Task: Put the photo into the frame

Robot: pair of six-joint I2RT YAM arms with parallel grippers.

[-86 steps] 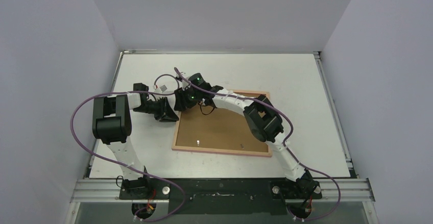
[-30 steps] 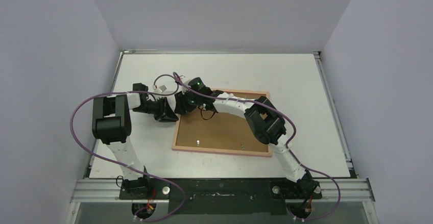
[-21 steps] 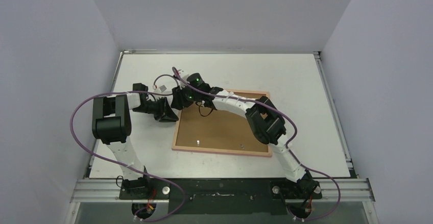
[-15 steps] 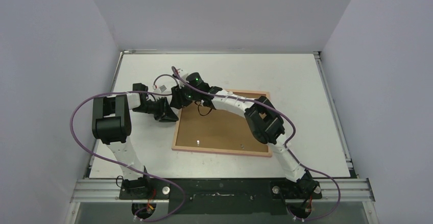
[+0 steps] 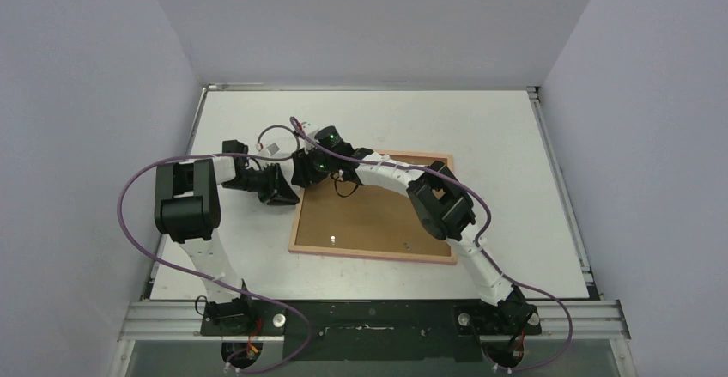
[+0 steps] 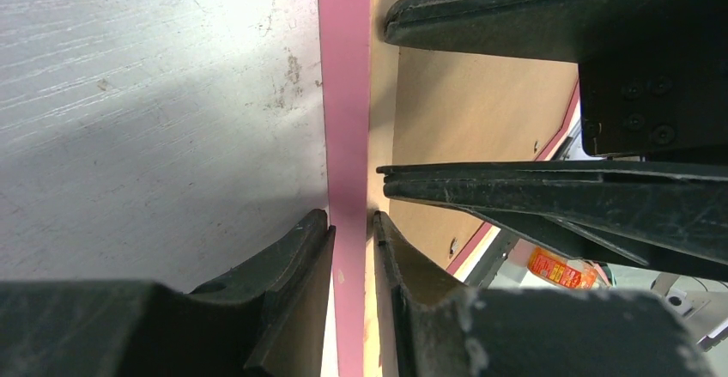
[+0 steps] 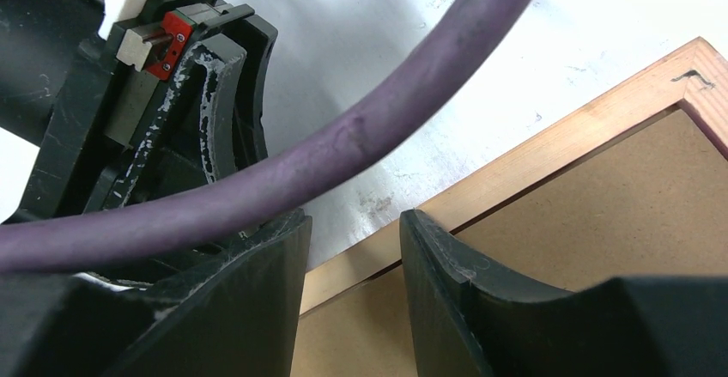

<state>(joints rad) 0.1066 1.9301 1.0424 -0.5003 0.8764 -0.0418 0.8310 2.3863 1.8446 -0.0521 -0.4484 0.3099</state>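
On the white table [image 5: 515, 128], near its middle, the frame [image 5: 369, 255] is laid flat, back up; a brown backing [image 5: 369, 218] is seen inside the pink border. The left gripper [image 6: 352, 218] is pinched on the frame's left rail near the middle of its length, one finger on the table side, one on the backing side; the right gripper [image 7: 354, 218] is held at that rail, short of the far corner, jaws parted, nothing gripped; a purple cable [image 7: 343, 149] is noted across its view.
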